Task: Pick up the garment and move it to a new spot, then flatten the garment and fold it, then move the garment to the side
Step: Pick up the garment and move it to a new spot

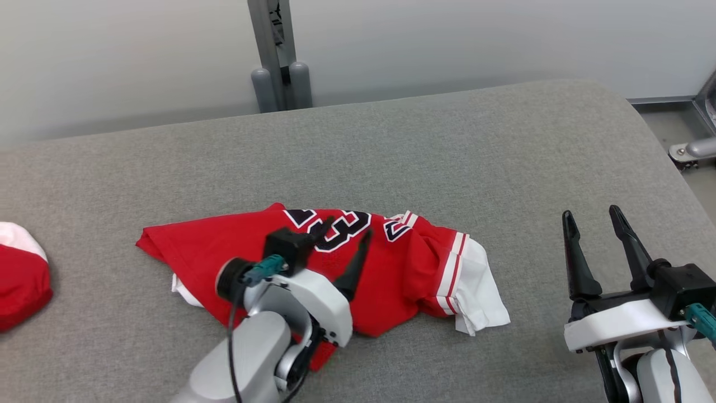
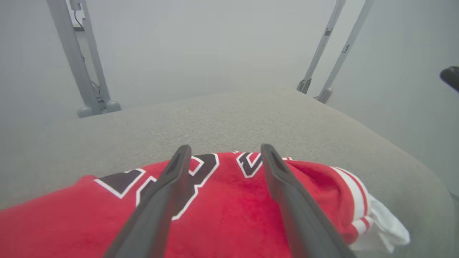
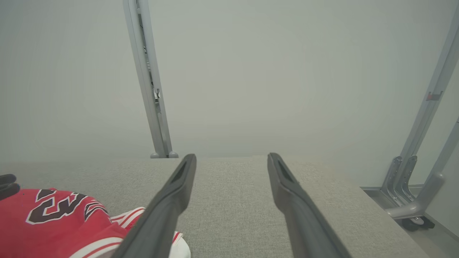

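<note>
A red jersey (image 1: 403,274) with white trim and dark number print lies crumpled on the grey padded table (image 1: 391,151), just left of centre. My left gripper (image 1: 347,229) hovers over the middle of it, open, its two dark fingers spread above the number. From the left wrist, the jersey (image 2: 229,208) lies under the open left gripper (image 2: 224,152). My right gripper (image 1: 592,218) stands open at the lower right, apart from the cloth, with bare table beneath it. The right wrist view shows the jersey (image 3: 64,218) at its lower left, beside the open right gripper (image 3: 231,161).
Another red and white cloth item (image 1: 19,277) lies at the table's left edge. A grey metal post (image 1: 277,56) stands behind the table's far edge. The table's right edge curves down toward a metal frame foot (image 1: 691,151) on the floor.
</note>
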{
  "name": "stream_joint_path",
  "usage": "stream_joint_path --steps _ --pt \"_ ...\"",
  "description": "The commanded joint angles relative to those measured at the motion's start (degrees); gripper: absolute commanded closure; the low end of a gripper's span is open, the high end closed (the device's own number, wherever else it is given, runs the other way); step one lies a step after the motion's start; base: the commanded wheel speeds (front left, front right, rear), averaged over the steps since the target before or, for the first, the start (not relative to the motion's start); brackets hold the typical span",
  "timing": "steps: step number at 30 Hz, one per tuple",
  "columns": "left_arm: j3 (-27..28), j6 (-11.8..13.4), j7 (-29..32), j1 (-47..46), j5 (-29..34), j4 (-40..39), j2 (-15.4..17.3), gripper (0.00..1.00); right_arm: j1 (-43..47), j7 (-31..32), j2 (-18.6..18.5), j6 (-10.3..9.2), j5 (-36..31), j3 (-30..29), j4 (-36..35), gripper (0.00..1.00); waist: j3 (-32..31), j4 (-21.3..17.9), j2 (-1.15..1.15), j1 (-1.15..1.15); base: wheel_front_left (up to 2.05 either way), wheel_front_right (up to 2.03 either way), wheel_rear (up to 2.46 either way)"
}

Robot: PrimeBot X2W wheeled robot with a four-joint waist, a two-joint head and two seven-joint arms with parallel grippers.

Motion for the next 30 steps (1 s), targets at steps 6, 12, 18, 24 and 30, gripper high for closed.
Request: stream_joint_path --steps 6,12,18,24,30 --pt "7.36 3.66 -3.59 2.21 -2.52 -3.70 4.85 0.00 0.54 0.05 -0.34 0.11 -1.06 -0.42 -0.76 0.00 -1.53 2.83 0.00 0.00 0.00 0.00 0.00" --pt "17.84 9.32 -4.69 7.01 -0.71 -11.78 11.22 0.00 1.18 0.98 -0.34 0.11 -1.84 -0.46 -1.53 0.00 -2.86 4.74 0.00 0.00 0.00 0.00 0.00" --pt "27.99 10.70 -4.69 15.19 3.62 -20.96 14.43 0.00 2.27 1.56 -0.34 0.11 -2.62 -0.46 -2.01 0.00 -4.16 5.68 0.00 0.00 0.00 0.00 0.00" --pt "32.91 8.64 -4.71 22.95 7.36 -26.86 15.56 0.00 3.54 2.18 -0.33 0.11 -3.27 -0.36 -2.41 0.00 -5.61 5.62 0.00 0.00 0.00 0.00 0.00" --pt "34.06 8.18 -4.71 28.78 9.33 -30.82 15.51 0.00 5.22 3.01 -0.34 0.11 -4.14 -0.70 -3.17 0.00 -6.28 5.41 0.00 0.00 0.00 0.00 0.00"
